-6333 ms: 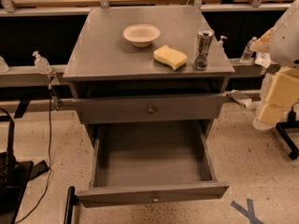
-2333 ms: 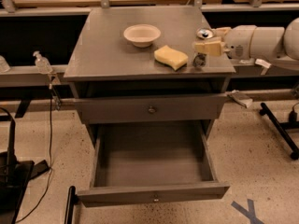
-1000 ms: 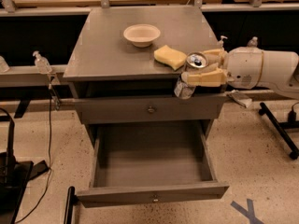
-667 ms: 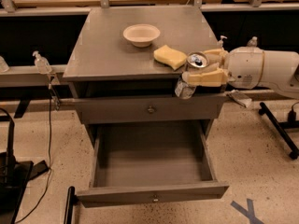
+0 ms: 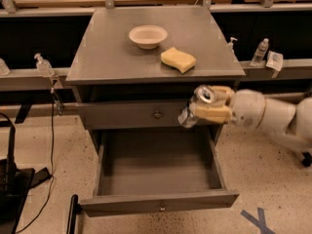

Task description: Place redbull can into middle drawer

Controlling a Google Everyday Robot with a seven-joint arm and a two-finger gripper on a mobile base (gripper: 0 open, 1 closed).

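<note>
My gripper [image 5: 210,105] is shut on the redbull can [image 5: 195,107], a slim silvery can with a shiny pull-tab top, held tilted in cream fingers [image 5: 212,113]. It hangs in front of the upper drawer front, above the right rear part of the middle drawer [image 5: 156,169]. That drawer is pulled fully open, grey and shallow, with a small round knob on its front [image 5: 162,207]. Nothing shows inside it. My white arm [image 5: 273,118] reaches in from the right.
The grey cabinet top [image 5: 117,48] carries a white bowl [image 5: 147,35] and a yellow sponge [image 5: 178,59]. The shut upper drawer front [image 5: 131,115] has a knob. Clear bottles [image 5: 259,51] stand on side rails. Cables and a dark stand [image 5: 14,179] lie at left.
My gripper took the can off the cabinet top and has carried it left and down, from the cabinet's right front edge to in front of the upper drawer, above the open drawer.
</note>
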